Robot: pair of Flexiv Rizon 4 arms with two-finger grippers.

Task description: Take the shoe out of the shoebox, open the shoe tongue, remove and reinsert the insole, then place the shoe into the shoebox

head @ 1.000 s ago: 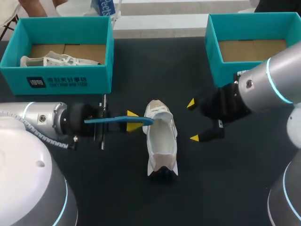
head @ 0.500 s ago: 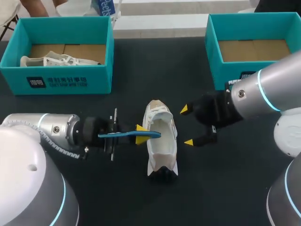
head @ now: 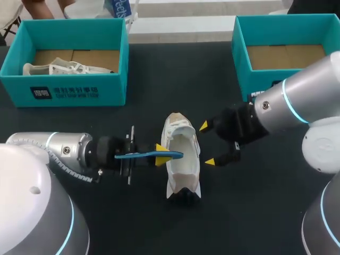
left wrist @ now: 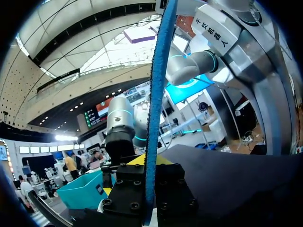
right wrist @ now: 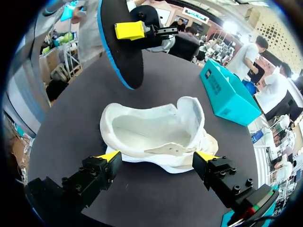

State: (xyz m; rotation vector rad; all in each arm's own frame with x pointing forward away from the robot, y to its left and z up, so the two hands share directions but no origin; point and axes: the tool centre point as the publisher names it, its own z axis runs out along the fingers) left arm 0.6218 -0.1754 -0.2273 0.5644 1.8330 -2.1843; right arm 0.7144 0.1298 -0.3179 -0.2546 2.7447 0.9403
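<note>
Dark surface (head: 149, 85), with the teal left shoebox (head: 69, 93) at the far left holding a second shoe (head: 53, 69), and the right shoebox (head: 241, 64) at the far right showing only bare cardboard. In the middle, out of both boxes: the white shoe (head: 183, 159), mouth up.

Carried rightward and nearer over the past second by the left gripper (head: 161, 154), fingers clamped on it: the blue insole (head: 139, 155), its tip now reaching over the shoe's opening rather than only its left edge. Brought leftward in the same time: the right gripper (head: 207, 144), fingers wide apart, now just beside the shoe's right flank, seemingly not touching.

Judged from this: reinsertion under way, insole not yet seated. Probably next: steadying the shoe from the right while feeding the insole in. Boxing still to come.
</note>
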